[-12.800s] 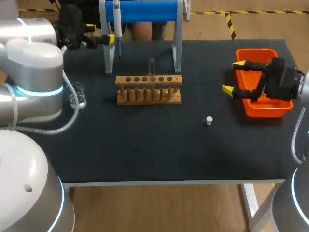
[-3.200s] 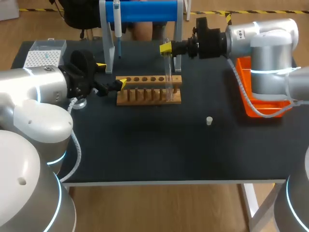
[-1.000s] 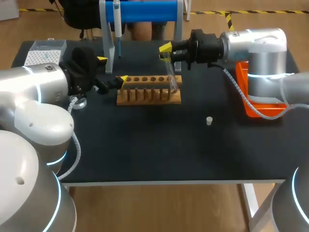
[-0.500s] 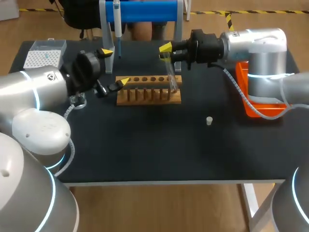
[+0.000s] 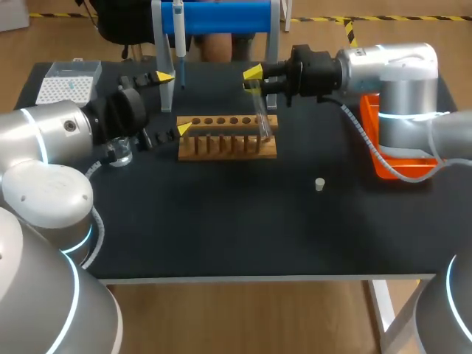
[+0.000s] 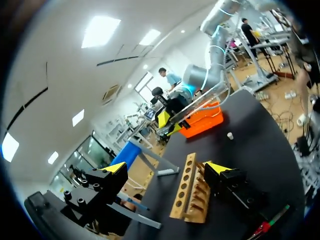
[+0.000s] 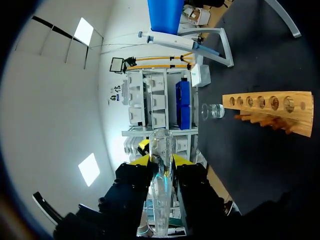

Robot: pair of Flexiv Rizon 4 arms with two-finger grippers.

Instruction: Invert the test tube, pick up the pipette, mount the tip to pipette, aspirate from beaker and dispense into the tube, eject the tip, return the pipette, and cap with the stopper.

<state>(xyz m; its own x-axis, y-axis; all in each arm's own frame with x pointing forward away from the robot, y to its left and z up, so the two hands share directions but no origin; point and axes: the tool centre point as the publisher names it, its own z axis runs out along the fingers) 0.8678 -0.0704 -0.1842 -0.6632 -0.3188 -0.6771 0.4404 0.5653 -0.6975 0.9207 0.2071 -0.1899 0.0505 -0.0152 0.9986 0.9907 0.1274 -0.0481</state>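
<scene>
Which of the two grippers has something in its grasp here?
The right gripper: it clamps the test tube, tilted at the right end of the wooden rack. The left gripper is open and empty by its left end.

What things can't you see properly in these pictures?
- Beaker: head view, partly behind the left gripper; liquid level unclear.
- Orange bin: head view, the right arm covers part of its inside.
- Test tube: head view, clear glass fades against the rack; lower end unclear.
- Stopper: left wrist view, too small for detail.
</scene>
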